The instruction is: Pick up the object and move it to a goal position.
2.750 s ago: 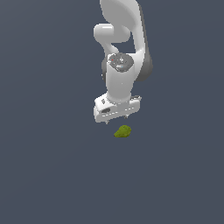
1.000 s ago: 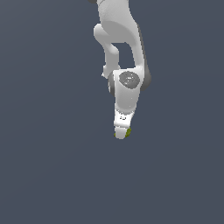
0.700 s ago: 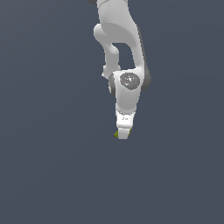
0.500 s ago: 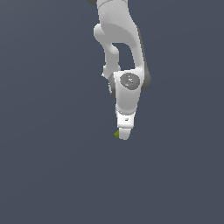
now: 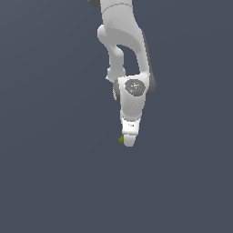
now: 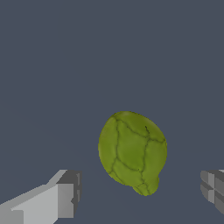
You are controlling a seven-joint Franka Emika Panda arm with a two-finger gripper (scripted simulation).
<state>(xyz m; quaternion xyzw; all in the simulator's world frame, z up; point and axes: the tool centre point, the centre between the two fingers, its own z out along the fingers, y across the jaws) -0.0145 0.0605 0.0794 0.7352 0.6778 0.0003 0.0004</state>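
The object (image 6: 131,151) is an olive-green lumpy piece with cracked-looking skin, rounded at one end and tapering to a small nub. In the wrist view it lies on the grey floor between my two fingers (image 6: 65,197), with a clear gap on either side. The gripper (image 6: 139,188) is open and touches nothing. In the exterior view the white gripper (image 5: 129,142) points straight down and covers nearly all of the object (image 5: 121,139); only a green sliver shows at the exterior view's left of the fingertips.
The white arm (image 5: 125,41) rises from the gripper toward the top of the exterior view. A plain dark grey floor (image 5: 54,182) spreads all around, with no other object showing.
Since 2.8 s ago the gripper has turned edge-on and come down over the object, hiding most of it. Over the last second the green sliver shifted from the gripper's right side to its left.
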